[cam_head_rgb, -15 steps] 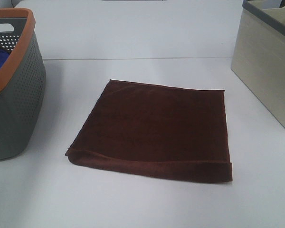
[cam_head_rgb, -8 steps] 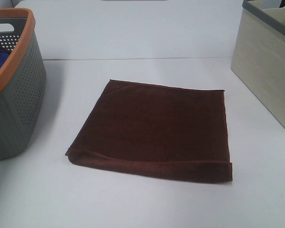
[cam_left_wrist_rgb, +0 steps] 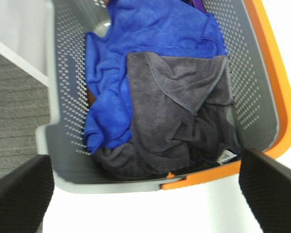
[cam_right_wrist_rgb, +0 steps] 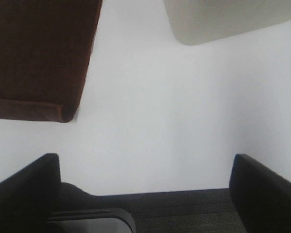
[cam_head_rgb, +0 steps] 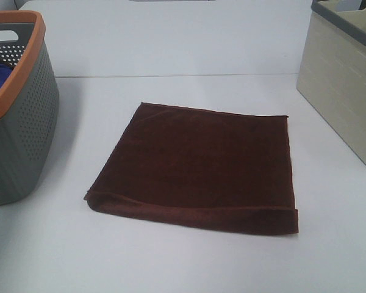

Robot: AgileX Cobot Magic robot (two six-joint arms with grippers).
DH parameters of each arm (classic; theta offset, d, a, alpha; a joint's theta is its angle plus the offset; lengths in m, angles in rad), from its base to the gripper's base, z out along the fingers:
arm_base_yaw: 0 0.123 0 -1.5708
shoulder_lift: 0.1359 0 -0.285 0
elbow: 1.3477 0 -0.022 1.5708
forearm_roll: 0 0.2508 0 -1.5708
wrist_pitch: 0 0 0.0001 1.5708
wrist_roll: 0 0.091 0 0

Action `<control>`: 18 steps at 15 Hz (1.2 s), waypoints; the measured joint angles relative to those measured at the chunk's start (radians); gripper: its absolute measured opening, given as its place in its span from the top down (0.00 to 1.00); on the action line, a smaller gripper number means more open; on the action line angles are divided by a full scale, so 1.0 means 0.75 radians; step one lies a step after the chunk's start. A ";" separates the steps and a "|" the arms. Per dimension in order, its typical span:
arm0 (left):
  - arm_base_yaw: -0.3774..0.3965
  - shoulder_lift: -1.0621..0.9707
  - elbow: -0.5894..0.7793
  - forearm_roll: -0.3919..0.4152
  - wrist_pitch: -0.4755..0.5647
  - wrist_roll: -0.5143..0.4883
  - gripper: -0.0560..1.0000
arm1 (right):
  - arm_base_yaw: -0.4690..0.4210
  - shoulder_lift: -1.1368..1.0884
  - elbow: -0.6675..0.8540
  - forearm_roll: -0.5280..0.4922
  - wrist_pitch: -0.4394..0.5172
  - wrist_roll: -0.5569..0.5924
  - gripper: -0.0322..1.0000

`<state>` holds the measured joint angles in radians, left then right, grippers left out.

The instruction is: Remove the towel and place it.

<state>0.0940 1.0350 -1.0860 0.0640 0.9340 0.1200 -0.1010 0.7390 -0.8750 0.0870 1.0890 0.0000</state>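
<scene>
While neither arm shows in the high view, a brown towel lies folded flat on the white table, between a grey basket with an orange rim on the left and a beige bin on the right, apart from both.

Left gripper hangs above the basket, its fingers spread wide with nothing between them. Inside lie a blue towel and a grey towel, the grey one partly over the blue (a small white label shows at its edge). A sliver of purple cloth peeks past the blue one, though too little shows to say what it is. Neither cloth touches the fingers.

Right gripper hovers over bare table, jaws apart and holding nothing. In its wrist view the brown towel's folded corner lies off to one side of the gap between the fingers, well clear of both, and the bin's rounded corner sits farther out on the other side.
</scene>
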 joint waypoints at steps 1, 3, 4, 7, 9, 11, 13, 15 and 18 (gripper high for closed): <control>0.000 -0.045 0.031 0.015 -0.019 -0.012 0.01 | 0.000 -0.071 0.047 -0.004 0.000 0.000 0.17; 0.000 -0.235 0.161 0.033 -0.083 -0.031 0.01 | 0.000 -0.341 0.172 -0.025 0.001 -0.024 0.17; 0.000 -0.336 0.231 0.035 -0.105 -0.031 0.01 | 0.000 -0.468 0.213 -0.041 0.001 -0.041 0.17; 0.000 -0.631 0.419 0.053 -0.131 -0.031 0.01 | 0.000 -0.756 0.272 -0.088 0.001 -0.071 0.17; 0.000 -0.836 0.532 0.099 -0.136 -0.031 0.01 | 0.000 -0.939 0.289 -0.101 0.001 -0.115 0.17; 0.000 -1.052 0.601 0.139 -0.136 -0.031 0.01 | 0.000 -0.991 0.292 -0.103 0.003 -0.167 0.17; 0.000 -1.248 0.635 0.144 -0.104 -0.031 0.01 | 0.000 -0.991 0.307 -0.103 0.003 -0.176 0.18; 0.000 -1.369 0.655 0.129 0.025 -0.032 0.01 | 0.000 -0.991 0.361 -0.103 0.003 -0.180 0.19; 0.000 -1.385 0.695 0.112 0.176 -0.035 0.01 | 0.000 -0.991 0.457 -0.077 -0.004 -0.175 0.21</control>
<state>0.0940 -0.0040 -0.5650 0.1480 1.0660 0.0940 -0.1010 -0.0040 -0.5320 0.0290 1.0860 -0.1310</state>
